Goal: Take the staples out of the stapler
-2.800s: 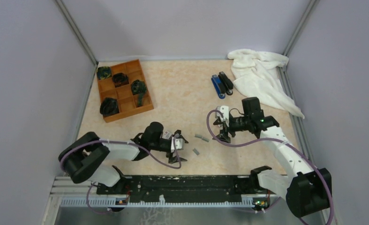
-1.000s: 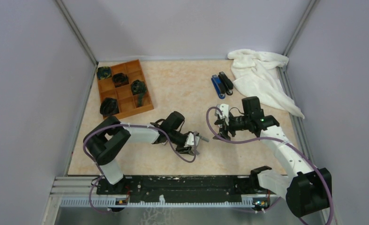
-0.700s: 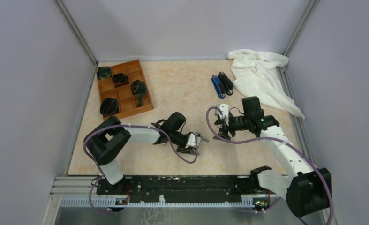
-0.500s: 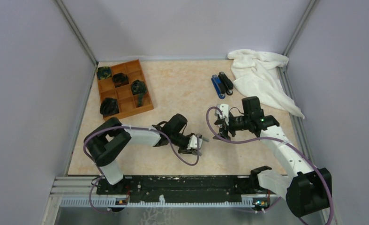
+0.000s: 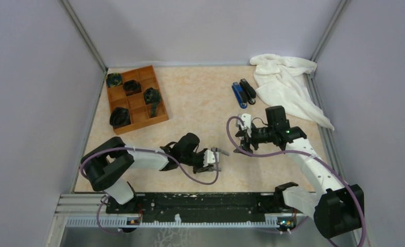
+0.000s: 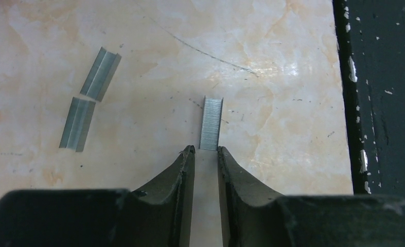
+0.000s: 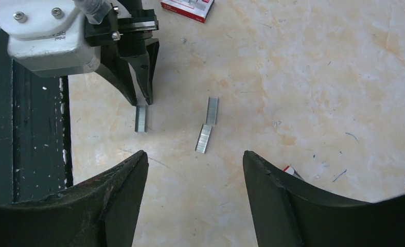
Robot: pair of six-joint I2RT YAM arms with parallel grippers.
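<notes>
At the far left of the table (image 6: 272,67) a wooden tray (image 5: 141,125) with dark items in its compartments is seen, well apart from the work. Right of it, near the middle and close to the near edge, the left claw (image 6: 205,149) is held low over the table with its jaws drawn almost together, only a narrow slot being left between them. Nothing is gripped in that slot: a short strip of staples (image 6: 211,123) lies flat just beyond the fingertips, its near end level with them, and whether it is touched cannot be told. Two further strips (image 6: 102,73) lie end to end on the table a little farther away, apart from the first. To the right of these the right claw (image 7: 195,155) is held above the table with its jaws spread wide and empty, pointed toward the strips. Farther right and toward the far side the black stapler (image 5: 248,91) is found lying beside a blue stapler (image 5: 236,95), just left of a crumpled white cloth (image 5: 285,82); neither claw is near it. Since staples are already out on the table, the unloading proper is judged to be largely done, and the step in hand is taken to be the handling of the loose strip by the left claw. For the next move the jaws would have to be brought forward so that the strip sits between them, squarely aligned with its long sides, before being closed gently, because so thin and flat a piece could easily be pushed away or broken apart.
</notes>
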